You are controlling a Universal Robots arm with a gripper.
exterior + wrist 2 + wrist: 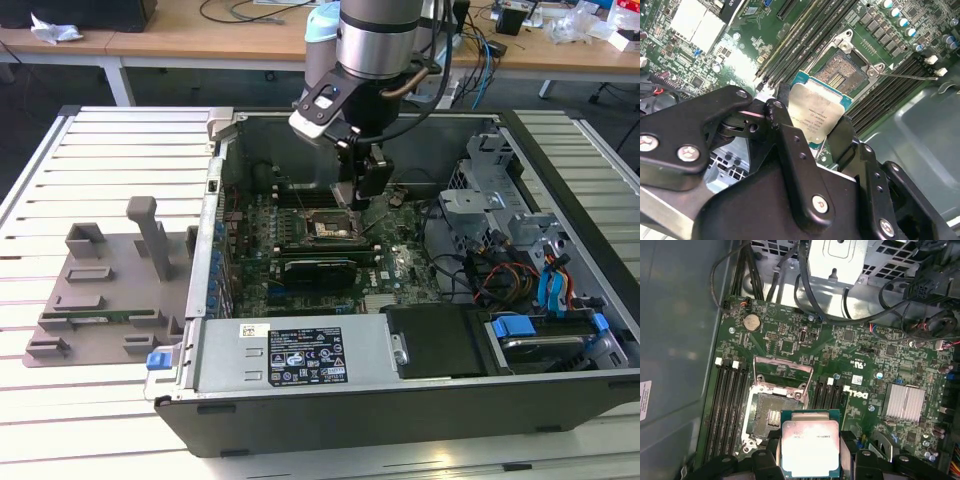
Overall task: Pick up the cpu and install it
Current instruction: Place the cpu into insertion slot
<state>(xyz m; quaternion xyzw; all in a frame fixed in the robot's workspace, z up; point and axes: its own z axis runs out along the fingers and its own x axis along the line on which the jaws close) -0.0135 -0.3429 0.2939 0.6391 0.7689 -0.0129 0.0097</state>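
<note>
We see the gripper clamped on two opposite edges of the cpu. It holds the chip over the motherboard, beside the open CPU socket, whose load frame is swung back, inside the computer case.

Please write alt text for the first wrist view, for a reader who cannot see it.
The black end effector grips the cpu by two opposite edges, above a green motherboard. Just beside the cpu lies the open, empty socket.
</note>
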